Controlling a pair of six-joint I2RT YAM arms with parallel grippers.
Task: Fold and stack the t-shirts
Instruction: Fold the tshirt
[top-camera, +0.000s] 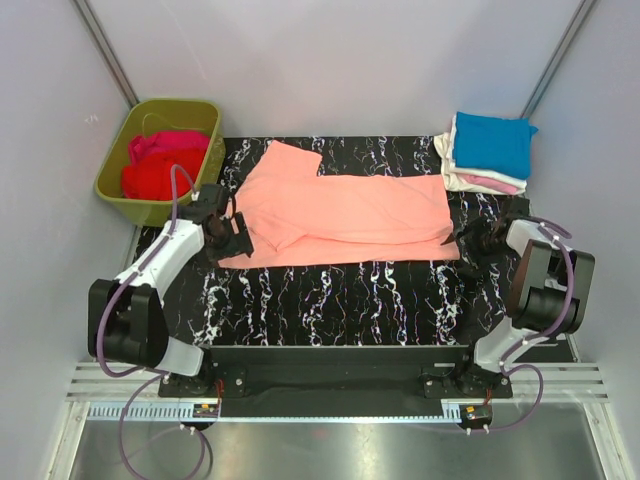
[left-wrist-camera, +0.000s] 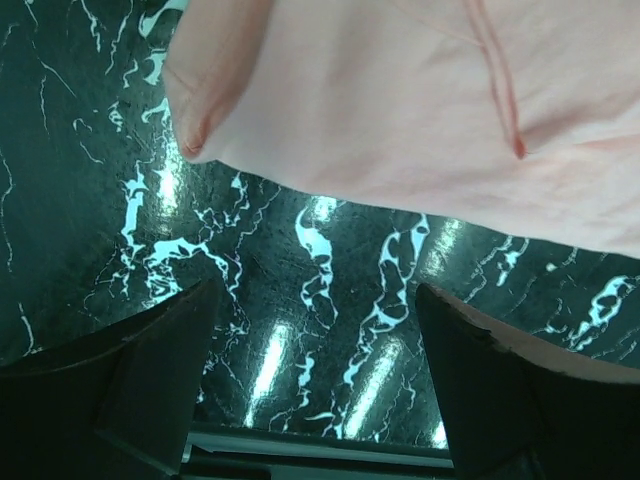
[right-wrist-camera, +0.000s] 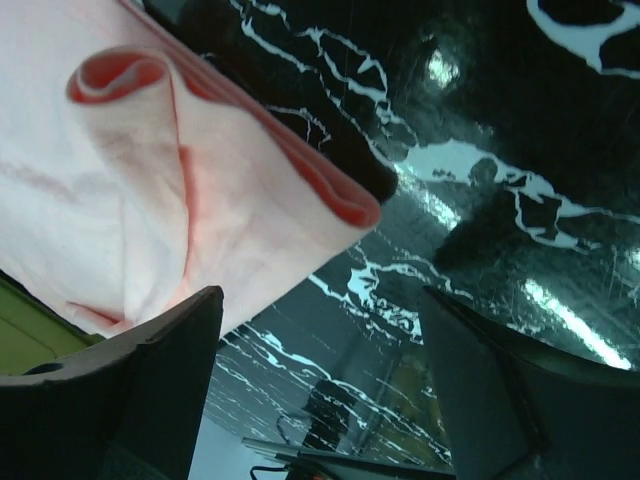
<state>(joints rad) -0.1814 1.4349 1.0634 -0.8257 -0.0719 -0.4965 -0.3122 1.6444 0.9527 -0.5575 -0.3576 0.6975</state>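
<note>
A salmon-pink t-shirt (top-camera: 340, 210) lies folded lengthwise across the black marbled table (top-camera: 330, 300), one sleeve sticking up at its left end. My left gripper (top-camera: 238, 232) stands open at the shirt's left end, with only tabletop between its fingers; in the left wrist view the shirt (left-wrist-camera: 420, 110) lies just beyond the left gripper (left-wrist-camera: 318, 300). My right gripper (top-camera: 468, 240) is open at the shirt's right end. In the right wrist view the folded edge (right-wrist-camera: 200, 190) lies just past the right gripper (right-wrist-camera: 320, 310), nothing held. A stack of folded t-shirts (top-camera: 487, 152), blue on top, sits at the back right.
An olive-green tub (top-camera: 160, 160) holding red and magenta t-shirts (top-camera: 160, 165) stands on the table's back left corner. White walls close in the space on three sides. The arm bases sit on a black rail (top-camera: 330, 365) at the near edge.
</note>
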